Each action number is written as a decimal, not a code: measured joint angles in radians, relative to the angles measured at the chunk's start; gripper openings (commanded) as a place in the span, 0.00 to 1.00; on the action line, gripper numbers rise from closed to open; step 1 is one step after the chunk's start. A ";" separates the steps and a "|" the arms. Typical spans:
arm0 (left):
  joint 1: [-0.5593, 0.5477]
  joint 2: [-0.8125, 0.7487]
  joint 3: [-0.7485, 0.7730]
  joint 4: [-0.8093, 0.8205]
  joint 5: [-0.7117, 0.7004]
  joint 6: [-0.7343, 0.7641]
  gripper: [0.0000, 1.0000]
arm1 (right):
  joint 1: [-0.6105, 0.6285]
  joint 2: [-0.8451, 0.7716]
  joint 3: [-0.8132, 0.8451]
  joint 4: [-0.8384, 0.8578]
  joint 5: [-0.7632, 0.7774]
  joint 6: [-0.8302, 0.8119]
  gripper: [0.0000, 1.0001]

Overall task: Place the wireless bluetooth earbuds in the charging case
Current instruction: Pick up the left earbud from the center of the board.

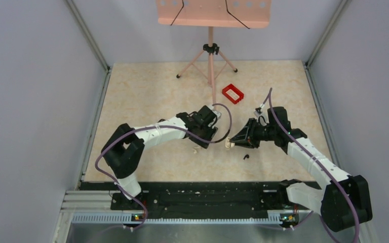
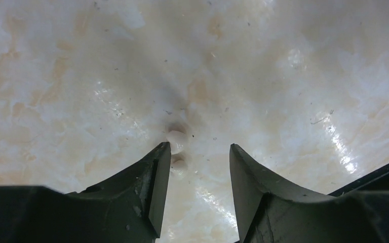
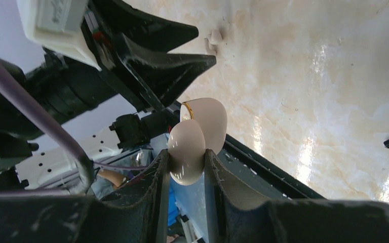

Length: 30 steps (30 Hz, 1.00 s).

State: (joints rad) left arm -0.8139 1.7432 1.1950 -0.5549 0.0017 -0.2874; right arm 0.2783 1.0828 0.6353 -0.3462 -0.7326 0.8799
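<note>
A red tray and a tripod stand on a marbled worktop

The cream, marble-patterned worktop [image 1: 152, 91] is walled in by pale grey panels [image 1: 30, 101] on the left, right and far sides. A small red rectangular tray [image 1: 233, 93] lies askew toward the far edge, a little right of centre. A pink tripod [image 1: 210, 55] stands at the middle of the far edge, one leg ending just beside the tray, and carries a salmon-pink board [image 1: 212, 12] overhead. A ribbed metal rail [image 1: 182, 218] runs along the near edge.
</note>
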 measured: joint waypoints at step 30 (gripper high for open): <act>-0.103 0.089 0.048 -0.079 -0.210 0.134 0.31 | 0.000 0.000 0.000 0.000 -0.003 -0.006 0.00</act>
State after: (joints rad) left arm -0.9173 1.8320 1.2427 -0.6338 -0.2081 -0.1535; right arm 0.2783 1.0824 0.6353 -0.3458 -0.7353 0.8738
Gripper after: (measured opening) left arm 0.315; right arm 0.259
